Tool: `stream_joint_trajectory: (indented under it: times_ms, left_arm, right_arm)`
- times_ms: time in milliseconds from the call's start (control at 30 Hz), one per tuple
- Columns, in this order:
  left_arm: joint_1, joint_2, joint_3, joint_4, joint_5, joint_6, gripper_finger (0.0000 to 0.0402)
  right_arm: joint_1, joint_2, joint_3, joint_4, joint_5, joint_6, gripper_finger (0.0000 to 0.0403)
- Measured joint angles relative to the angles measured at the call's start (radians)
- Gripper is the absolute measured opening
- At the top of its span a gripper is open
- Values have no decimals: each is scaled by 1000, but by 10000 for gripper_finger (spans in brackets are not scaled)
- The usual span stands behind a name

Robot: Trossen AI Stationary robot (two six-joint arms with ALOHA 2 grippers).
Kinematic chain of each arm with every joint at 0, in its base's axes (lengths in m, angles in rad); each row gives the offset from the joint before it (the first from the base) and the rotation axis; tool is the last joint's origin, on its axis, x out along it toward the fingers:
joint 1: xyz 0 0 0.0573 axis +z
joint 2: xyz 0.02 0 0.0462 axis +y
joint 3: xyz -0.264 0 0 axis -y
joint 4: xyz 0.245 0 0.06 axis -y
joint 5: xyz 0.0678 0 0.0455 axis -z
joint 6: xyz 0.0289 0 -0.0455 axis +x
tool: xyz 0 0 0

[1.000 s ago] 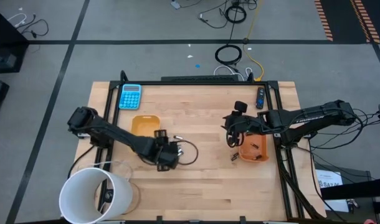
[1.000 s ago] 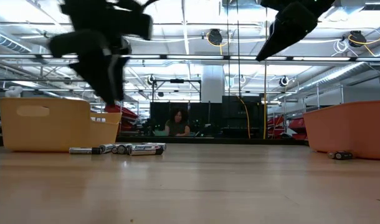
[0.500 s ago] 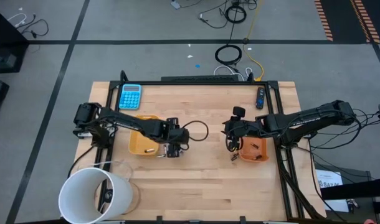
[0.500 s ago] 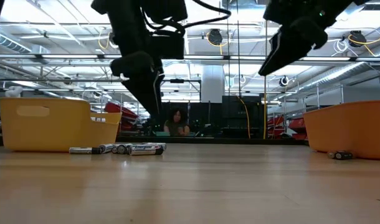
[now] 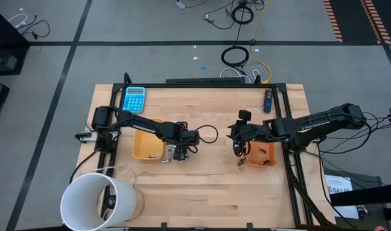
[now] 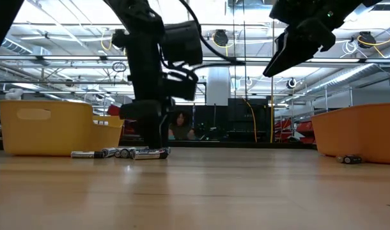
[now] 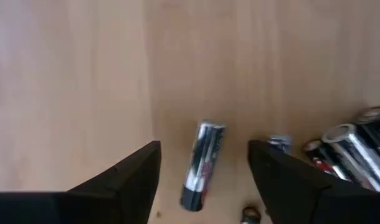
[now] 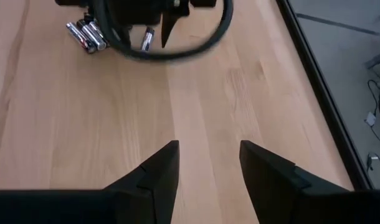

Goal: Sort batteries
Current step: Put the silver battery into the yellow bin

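Note:
Several silvery and dark batteries (image 6: 121, 153) lie in a cluster on the wood beside the yellow tray (image 5: 139, 138). My left gripper (image 7: 204, 149) is open and low over the table. Its fingers stand on either side of one silvery battery (image 7: 202, 165) that lies apart from the cluster (image 7: 352, 146), without touching it. My right gripper (image 8: 209, 149) is open and raised above the table, next to the orange tray (image 5: 265, 159). Two dark batteries rest on the table by that tray's near left corner.
A blue calculator (image 5: 134, 99) lies at the far left of the table and a dark device (image 5: 267, 101) at the far right. A white bucket (image 5: 96, 200) stands at the near left corner. Bare wood lies between the two trays. A person (image 6: 181, 126) sits far behind the table.
My left gripper has shifted a little toward the far edge and right, beside the yellow tray. It then came down over the batteries until its fingers reached the table around one of them. My right gripper has kept almost still.

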Motion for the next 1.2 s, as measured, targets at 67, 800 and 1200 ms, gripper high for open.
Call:
stream_joint_trajectory:
  times_ms: [67, 800, 1200]
  left_arm:
    - [6, 20, 5, 5, 5, 22, 234]
    - [-60, -347, 0, -356, -157, -330, 43]
    - [-157, -581, -160, -322, -157, -659, 223]
  right_arm:
    - [0, 0, 0, 0, 0, 0, 160]
    - [0, 0, 0, -12, -1, 27, 160]
    - [0, 0, 0, 8, -5, 45, 160]
